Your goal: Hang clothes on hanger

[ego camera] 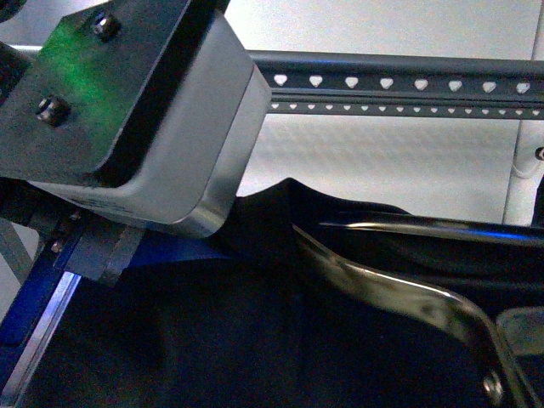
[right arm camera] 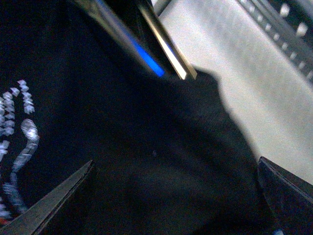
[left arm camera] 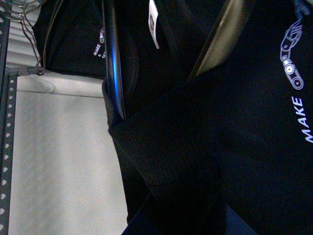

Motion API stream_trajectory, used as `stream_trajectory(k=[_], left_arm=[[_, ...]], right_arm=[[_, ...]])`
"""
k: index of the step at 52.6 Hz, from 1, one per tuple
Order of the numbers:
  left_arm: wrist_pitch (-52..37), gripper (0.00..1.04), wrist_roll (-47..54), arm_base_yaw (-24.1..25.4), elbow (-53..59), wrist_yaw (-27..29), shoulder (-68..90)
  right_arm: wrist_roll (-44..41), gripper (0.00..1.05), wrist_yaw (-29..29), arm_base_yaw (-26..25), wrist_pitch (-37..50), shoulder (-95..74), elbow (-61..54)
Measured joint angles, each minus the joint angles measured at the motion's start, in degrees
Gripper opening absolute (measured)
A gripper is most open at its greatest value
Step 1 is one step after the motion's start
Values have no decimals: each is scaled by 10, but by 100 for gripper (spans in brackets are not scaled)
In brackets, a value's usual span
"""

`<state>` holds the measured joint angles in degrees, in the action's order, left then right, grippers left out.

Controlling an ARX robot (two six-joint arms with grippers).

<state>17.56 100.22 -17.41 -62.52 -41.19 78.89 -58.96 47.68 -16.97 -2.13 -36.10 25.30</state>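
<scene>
The black T-shirt [ego camera: 255, 331] fills the lower half of the front view, below a grey rack rail [ego camera: 382, 83] punched with heart-shaped holes. In the left wrist view the white "MAKE" print [left arm camera: 305, 120] shows, and my left gripper [left arm camera: 171, 205] is shut on a thick fold of the shirt [left arm camera: 166, 152]; its fingers are hidden by cloth. My right gripper [right arm camera: 171, 196] is open, its fingers [right arm camera: 54, 205] standing wide to either side of the shirt [right arm camera: 146, 147]. The rail shows at the right wrist view's corner [right arm camera: 288, 24].
Shiny curved metal bars [ego camera: 382, 280] cross over the shirt; they also show in the left wrist view [left arm camera: 111, 58] and the right wrist view [right arm camera: 146, 49]. My left arm's grey housing [ego camera: 127, 110] blocks the upper left. A white wall [ego camera: 382, 161] lies behind the rack.
</scene>
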Motion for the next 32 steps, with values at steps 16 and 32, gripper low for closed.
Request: stream_trajectory(k=[16,32], left_arm=[[0,4,0,-2,0,1,-1],[0,4,0,1,1,9,-1]], right_arm=[[-184,97,-113,86,93,-196,98],[-142,57,-162,147,174,-347,147]])
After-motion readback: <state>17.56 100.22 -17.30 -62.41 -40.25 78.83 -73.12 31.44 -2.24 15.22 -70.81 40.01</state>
